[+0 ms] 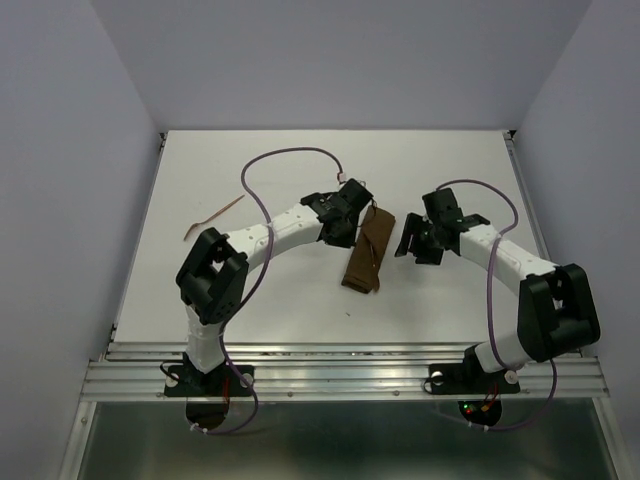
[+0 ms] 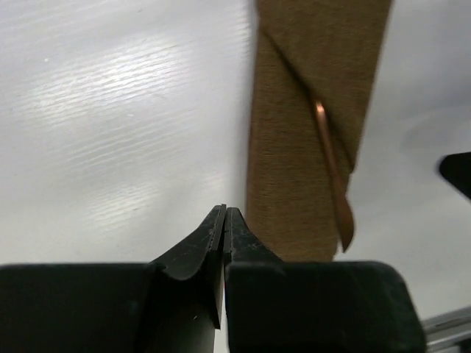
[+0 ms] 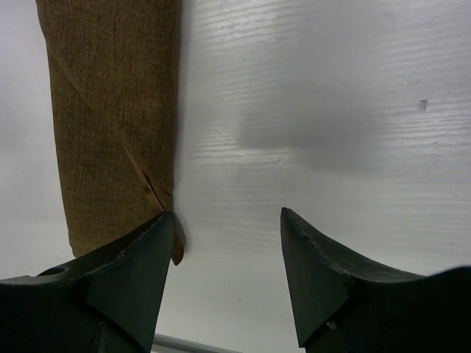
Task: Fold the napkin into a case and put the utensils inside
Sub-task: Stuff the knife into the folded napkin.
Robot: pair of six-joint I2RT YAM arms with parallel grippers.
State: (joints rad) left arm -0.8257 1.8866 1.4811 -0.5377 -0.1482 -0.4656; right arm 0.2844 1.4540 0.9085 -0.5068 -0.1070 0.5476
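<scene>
The napkin lies folded as a narrow dark brown case [image 1: 366, 254] in the middle of the table, also in the left wrist view [image 2: 291, 169] and the right wrist view [image 3: 110, 110]. One reddish-brown utensil [image 2: 333, 173] is tucked under the case's diagonal flap, its widened tip sticking out; its tip also shows in the right wrist view [image 3: 176, 248]. The other utensil [image 1: 211, 217] lies loose at the far left. My left gripper [image 1: 347, 232] [image 2: 225, 213] is shut and empty just left of the case. My right gripper [image 1: 411, 244] [image 3: 227, 215] is open and empty, just right of the case.
The white table [image 1: 300, 300] is walled by grey panels on three sides. A metal rail [image 1: 340, 375] runs along its near edge, where both arm bases stand. Purple cables loop above each arm.
</scene>
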